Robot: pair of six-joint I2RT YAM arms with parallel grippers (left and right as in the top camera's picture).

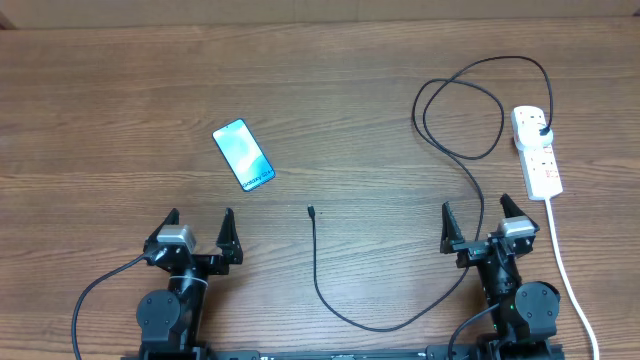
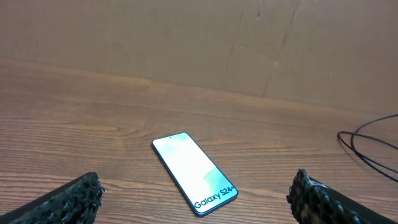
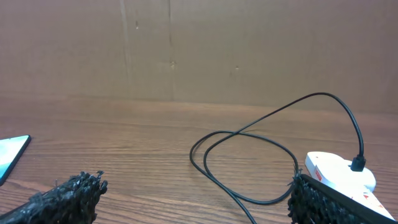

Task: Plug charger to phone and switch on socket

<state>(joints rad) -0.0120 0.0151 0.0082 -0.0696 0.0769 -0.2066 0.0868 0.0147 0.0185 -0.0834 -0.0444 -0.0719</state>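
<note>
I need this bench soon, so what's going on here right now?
Nothing is being handled yet. The left hand and right hand sit open and empty at the near edge of the table. The phone lies screen up ahead of the left hand, with nothing plugged into it. The charger has its plug in the socket at far right. Its free tip lies between the hands, apart from the phone. The switch state is too small to tell.

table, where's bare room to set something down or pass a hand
Bare table: left and far side of the phone; the wide middle between phone and charger loops; the patch between left gripper and charger tip. Crowded on the right, where charger loops, socket, its white cord and right gripper sit close.
</note>
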